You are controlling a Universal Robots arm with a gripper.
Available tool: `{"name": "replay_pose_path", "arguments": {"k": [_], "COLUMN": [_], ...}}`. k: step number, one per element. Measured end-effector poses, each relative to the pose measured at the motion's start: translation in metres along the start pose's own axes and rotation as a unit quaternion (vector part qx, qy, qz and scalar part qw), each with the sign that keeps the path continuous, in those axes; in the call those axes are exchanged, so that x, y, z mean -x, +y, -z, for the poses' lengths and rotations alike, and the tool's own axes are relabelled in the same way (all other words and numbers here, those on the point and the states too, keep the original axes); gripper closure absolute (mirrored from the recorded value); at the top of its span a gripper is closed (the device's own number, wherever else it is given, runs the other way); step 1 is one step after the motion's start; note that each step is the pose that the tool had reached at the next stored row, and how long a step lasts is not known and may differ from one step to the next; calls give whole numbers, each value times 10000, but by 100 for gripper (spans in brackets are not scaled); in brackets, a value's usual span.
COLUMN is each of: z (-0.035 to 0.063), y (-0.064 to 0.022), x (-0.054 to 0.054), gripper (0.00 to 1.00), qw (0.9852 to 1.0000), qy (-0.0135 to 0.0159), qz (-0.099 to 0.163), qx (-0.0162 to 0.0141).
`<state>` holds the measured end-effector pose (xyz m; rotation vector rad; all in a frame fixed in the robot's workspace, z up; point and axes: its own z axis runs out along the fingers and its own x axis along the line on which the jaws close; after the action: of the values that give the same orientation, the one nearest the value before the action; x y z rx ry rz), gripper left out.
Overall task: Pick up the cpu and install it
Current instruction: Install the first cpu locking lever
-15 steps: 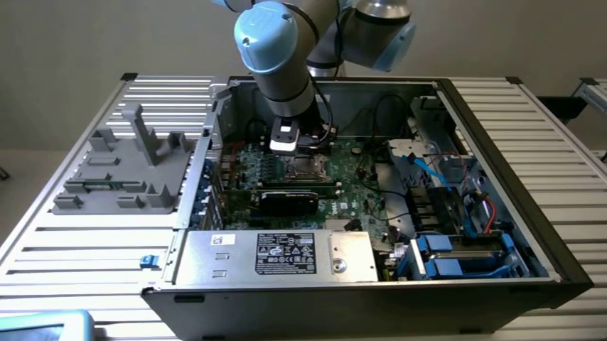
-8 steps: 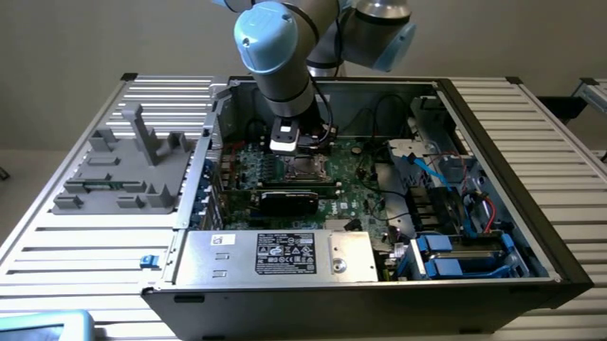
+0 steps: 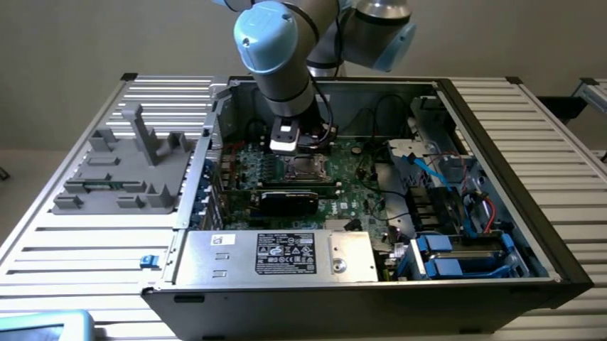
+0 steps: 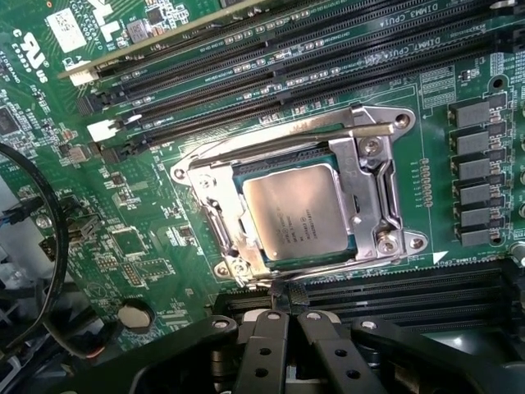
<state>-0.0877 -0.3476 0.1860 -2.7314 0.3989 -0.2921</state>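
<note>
Item: cpu, seated in its socket frame, at twelve o'clock of our gripper. Jaws clenched, empty. We judge seating should be checked flush.

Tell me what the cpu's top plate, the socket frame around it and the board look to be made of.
cpu: top plate looks like brushed silvery-grey metal with a dull sheen and faint printed text.
socket frame: apparently bright polished metal, given its strong glints and screw heads.
motherboard: green, glossy board, probably lacquered fibreglass laminate with soldered parts.

cpu lettering too blurred to read
</note>
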Motion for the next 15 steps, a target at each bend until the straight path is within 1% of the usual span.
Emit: {"name": "replay_pose_path", "arguments": {"k": [1,4,6,7,9,10,11,12,13,14,15], "z": [8,57,107,135,175,187,191,191,194,196,199], "y": [-5,-22,-42,-54,-70,-74,-75,-74,-72,-70,-68], "x": [-2,-9,-17,-21,-25,-25,-23,-18,-12,-5,4], "gripper": [89,89,89,89,89,89,89,89,89,89,89], "qw": [10000,10000,10000,10000,10000,10000,10000,9999,9999,9997,9996], "qy": [1,-2,-7,-11,-32,-47,-71,-107,-146,-188,-222], "qz": [0,0,-2,-4,-11,-17,-25,-37,-50,-62,-69], "qx": [-4,2,5,6,13,20,28,44,71,107,146]}}
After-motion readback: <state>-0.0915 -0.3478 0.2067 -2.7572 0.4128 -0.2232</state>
